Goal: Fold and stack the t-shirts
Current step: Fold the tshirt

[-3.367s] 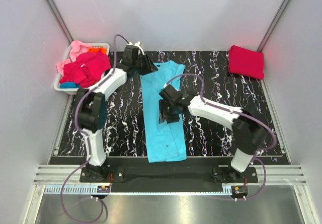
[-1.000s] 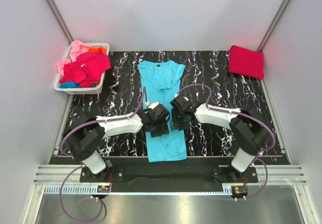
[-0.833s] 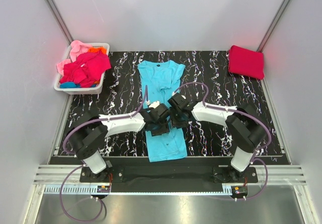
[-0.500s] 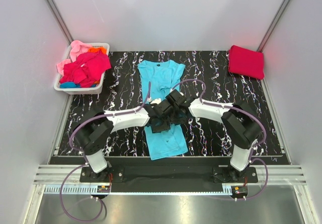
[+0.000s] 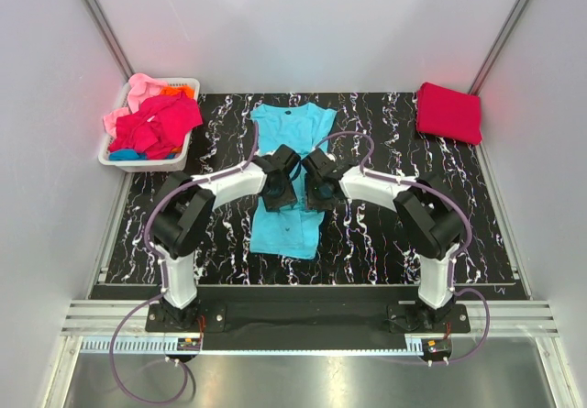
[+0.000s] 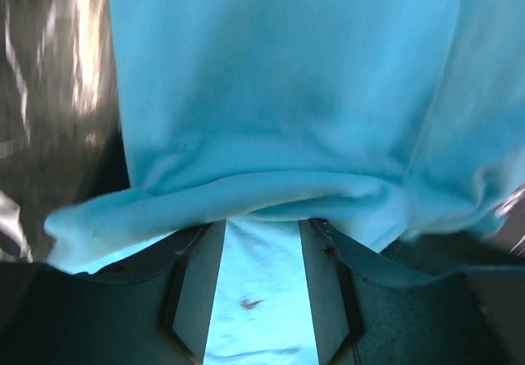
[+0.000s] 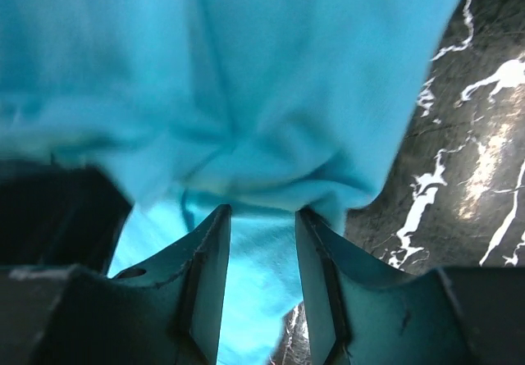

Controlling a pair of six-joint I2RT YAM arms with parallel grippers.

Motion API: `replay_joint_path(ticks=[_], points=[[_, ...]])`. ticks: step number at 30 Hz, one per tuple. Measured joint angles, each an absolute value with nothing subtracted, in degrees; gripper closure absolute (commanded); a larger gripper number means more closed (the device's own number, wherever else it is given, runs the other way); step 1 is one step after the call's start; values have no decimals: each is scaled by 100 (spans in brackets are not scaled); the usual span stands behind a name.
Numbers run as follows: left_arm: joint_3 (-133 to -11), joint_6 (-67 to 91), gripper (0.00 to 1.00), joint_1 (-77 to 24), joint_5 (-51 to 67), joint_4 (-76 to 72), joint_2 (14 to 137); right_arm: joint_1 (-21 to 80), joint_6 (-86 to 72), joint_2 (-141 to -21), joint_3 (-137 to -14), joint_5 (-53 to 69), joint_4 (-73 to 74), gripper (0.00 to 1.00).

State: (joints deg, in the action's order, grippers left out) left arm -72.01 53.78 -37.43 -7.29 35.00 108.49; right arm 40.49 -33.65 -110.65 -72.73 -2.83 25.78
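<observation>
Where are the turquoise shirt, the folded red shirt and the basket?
turquoise shirt (image 5: 286, 232), top external view, lower panel
folded red shirt (image 5: 448, 113), top external view, centre
basket (image 5: 147, 162), top external view, front wall

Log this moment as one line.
left gripper: shut on turquoise cotton t-shirt | right gripper: shut on it, side by side at mid-shirt | folded crimson t-shirt: far right corner | white plastic basket: unfolded shirts inside

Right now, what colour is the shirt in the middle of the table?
That t-shirt is turquoise, clearest in the top external view.
</observation>
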Motion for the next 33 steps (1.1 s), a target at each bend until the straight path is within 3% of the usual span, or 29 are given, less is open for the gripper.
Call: replay_joint_path(ticks=[9,17,26,33], points=[[-7008,5192,52,-3691,-735,3061,10728,4331,-3306,-10978,-7207,-550,2703,56],[-5529,5367,51,-4259,-755,3162,9072,4372,-3301,-10567,-6947,-639,3247,55],[-5015,5728,50,-4683,-836,3212,7815,4375,-3267,-9931,-6925,-897,3555,51],[-5015,5848,50,-4681,-947,3208,7769,3859,-2812,-10562,-7867,-716,3660,50]])
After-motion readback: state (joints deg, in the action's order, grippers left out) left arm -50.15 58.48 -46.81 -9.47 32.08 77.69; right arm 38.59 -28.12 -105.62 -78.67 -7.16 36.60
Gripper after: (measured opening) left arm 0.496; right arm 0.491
